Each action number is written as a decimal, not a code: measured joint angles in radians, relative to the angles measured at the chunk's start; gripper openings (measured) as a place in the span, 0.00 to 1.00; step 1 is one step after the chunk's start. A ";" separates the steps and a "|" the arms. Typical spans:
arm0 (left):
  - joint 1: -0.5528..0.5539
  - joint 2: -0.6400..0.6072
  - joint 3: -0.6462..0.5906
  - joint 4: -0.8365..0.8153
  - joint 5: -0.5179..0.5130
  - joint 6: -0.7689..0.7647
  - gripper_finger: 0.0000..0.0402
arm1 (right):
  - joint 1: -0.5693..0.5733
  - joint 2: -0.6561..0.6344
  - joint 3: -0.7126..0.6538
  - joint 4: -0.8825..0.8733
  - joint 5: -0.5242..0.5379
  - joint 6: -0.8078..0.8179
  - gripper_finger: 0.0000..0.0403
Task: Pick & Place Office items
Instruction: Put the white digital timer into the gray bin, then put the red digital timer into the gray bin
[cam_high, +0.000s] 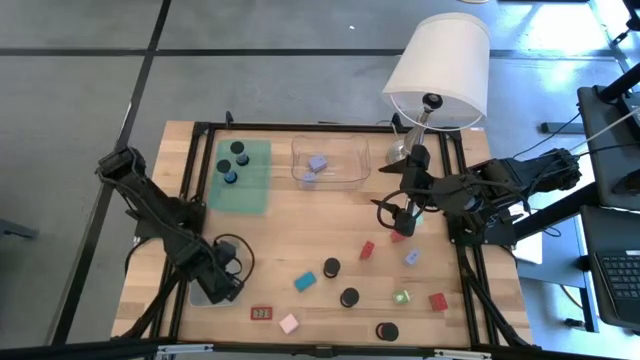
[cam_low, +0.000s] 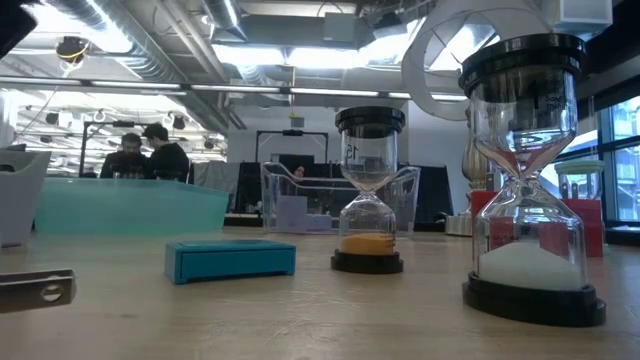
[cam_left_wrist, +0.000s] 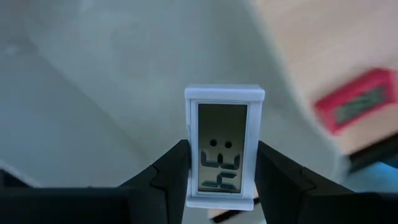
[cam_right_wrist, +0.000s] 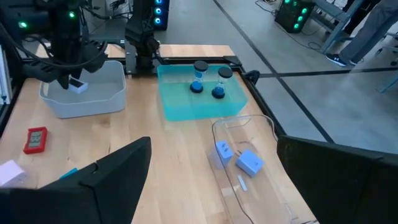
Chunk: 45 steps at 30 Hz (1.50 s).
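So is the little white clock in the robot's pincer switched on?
On. In the left wrist view the white clock, clamped in the left pincer, shows dark digits on its screen.

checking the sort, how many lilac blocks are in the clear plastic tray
2. One lilac block lies toward the clear plastic tray's far side, the other just beside it, nearer the front wall. None seems hidden.

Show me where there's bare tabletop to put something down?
Bare wood lies mid-table, between the green tray, the clear tray and the teal block. It is crowded toward the right front, around the red block and hourglasses.
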 joint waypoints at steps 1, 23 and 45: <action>-0.003 0.000 -0.012 0.000 0.013 -0.010 0.36 | -0.001 0.000 0.000 0.000 0.000 0.000 0.87; -0.009 0.008 -0.133 0.160 0.009 -0.078 0.53 | -0.007 0.000 0.000 0.000 0.000 0.001 0.87; 0.022 -0.154 0.052 0.195 -0.537 0.211 0.59 | -0.007 0.000 0.000 0.001 0.047 0.053 0.87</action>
